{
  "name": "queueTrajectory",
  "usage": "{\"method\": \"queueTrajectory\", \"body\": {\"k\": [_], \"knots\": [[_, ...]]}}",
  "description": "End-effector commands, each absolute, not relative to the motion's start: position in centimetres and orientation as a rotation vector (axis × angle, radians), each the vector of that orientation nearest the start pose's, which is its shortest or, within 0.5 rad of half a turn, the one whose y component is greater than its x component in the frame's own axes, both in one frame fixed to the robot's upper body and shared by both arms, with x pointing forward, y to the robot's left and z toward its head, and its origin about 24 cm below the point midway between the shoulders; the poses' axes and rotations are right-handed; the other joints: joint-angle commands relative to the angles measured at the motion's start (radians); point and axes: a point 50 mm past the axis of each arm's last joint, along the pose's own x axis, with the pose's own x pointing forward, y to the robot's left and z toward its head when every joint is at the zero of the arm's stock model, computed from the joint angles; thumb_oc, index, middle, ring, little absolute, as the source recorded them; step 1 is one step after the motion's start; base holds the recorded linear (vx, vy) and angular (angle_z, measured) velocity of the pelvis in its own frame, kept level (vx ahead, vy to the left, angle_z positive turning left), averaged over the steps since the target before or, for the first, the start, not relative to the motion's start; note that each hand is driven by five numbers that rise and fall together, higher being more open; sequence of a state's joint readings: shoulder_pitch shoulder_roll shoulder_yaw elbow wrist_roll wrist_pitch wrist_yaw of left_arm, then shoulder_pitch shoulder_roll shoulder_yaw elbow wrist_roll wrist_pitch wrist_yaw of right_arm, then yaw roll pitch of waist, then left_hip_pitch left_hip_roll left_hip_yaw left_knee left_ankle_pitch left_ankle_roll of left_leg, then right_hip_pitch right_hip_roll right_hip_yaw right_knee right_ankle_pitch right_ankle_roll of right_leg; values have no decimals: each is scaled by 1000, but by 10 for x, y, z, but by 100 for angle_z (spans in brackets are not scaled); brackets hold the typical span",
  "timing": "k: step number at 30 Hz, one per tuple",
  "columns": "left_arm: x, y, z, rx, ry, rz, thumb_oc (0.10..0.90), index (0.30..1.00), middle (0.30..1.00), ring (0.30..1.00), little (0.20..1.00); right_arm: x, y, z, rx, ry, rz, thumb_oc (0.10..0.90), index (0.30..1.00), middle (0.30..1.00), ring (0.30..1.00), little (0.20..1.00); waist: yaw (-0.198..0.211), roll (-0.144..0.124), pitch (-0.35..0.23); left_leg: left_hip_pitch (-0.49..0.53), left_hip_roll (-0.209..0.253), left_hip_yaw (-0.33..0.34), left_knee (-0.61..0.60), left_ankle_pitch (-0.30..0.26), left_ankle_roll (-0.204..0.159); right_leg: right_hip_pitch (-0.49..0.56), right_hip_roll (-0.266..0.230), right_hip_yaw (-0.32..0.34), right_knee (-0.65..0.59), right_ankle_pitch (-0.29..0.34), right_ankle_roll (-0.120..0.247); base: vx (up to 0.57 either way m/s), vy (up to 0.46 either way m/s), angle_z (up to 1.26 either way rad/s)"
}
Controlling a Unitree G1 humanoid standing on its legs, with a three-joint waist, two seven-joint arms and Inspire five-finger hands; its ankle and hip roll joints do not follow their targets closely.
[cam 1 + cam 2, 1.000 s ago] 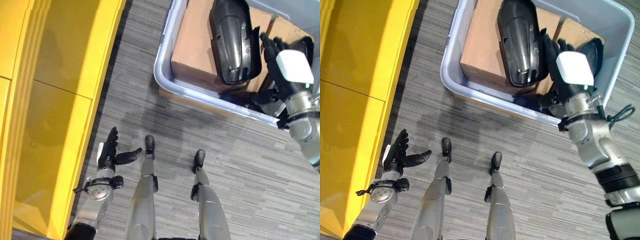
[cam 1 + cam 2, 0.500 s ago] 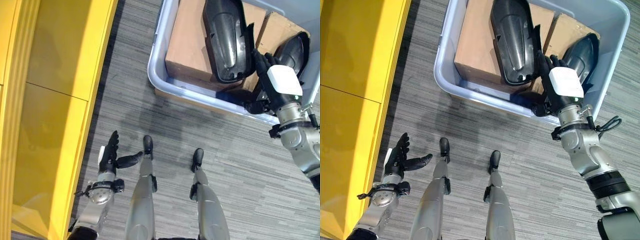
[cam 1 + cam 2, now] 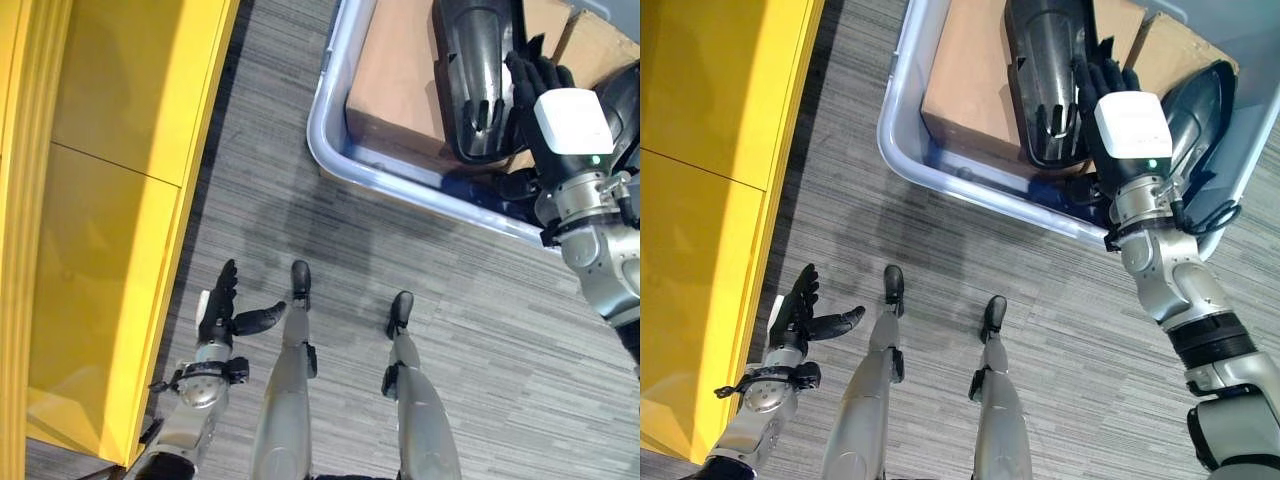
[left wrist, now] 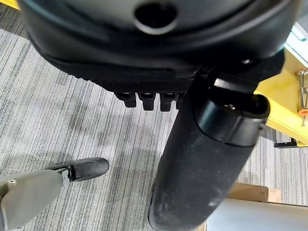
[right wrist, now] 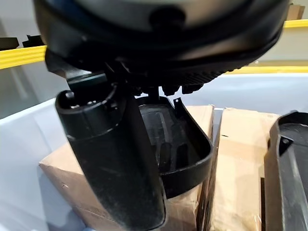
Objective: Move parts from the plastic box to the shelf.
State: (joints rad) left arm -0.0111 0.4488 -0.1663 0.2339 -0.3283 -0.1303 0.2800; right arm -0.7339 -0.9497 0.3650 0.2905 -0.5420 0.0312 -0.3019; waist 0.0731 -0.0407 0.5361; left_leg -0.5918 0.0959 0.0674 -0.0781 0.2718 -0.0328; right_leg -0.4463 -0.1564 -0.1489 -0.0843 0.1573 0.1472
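Black part (image 3: 1045, 85) lies on cardboard boxes (image 3: 965, 75) in the plastic box (image 3: 905, 150), just beyond the right robot hand (image 3: 1110, 90), whose fingers are straight, ungrasping. Reaching stage; closing round it comes next. Left robot hand (image 3: 220, 310) hangs released.

A grey plastic box (image 3: 902, 150) with rounded corners stands on a brown support and holds brown cardboard cartons. A glossy black moulded part (image 3: 1045, 75), long and shell-shaped, lies hollow side up on the left carton (image 3: 965, 80). A second black part (image 3: 1200, 110) leans at the box's right side. The yellow shelf (image 3: 110, 200) stands well apart, to the left.
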Motion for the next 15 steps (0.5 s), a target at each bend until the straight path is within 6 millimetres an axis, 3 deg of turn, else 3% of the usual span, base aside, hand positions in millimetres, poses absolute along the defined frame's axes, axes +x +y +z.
{"method": "queueTrajectory", "body": {"k": [1, 15], "knots": [[240, 233, 27, 195, 34, 218, 900, 1000, 1000, 1000, 1000, 332, -257, 304, -1591, -710, -508, 900, 1000, 1000, 1000, 1000, 2, -14, -16, 93, 47, -35, -2, -75, -61, 0, -18, -21, 126, -41, 2, 0, 0, 0], [240, 229, 25, 191, 31, 209, 900, 1000, 1000, 1000, 1000, 345, -260, 290, -1631, -629, -488, 900, 1000, 1000, 1000, 1000, 6, 1, -16, 35, 39, -45, 10, -81, -56, -56, -23, -19, 151, -50, 0, 0, 0, 0]]}}
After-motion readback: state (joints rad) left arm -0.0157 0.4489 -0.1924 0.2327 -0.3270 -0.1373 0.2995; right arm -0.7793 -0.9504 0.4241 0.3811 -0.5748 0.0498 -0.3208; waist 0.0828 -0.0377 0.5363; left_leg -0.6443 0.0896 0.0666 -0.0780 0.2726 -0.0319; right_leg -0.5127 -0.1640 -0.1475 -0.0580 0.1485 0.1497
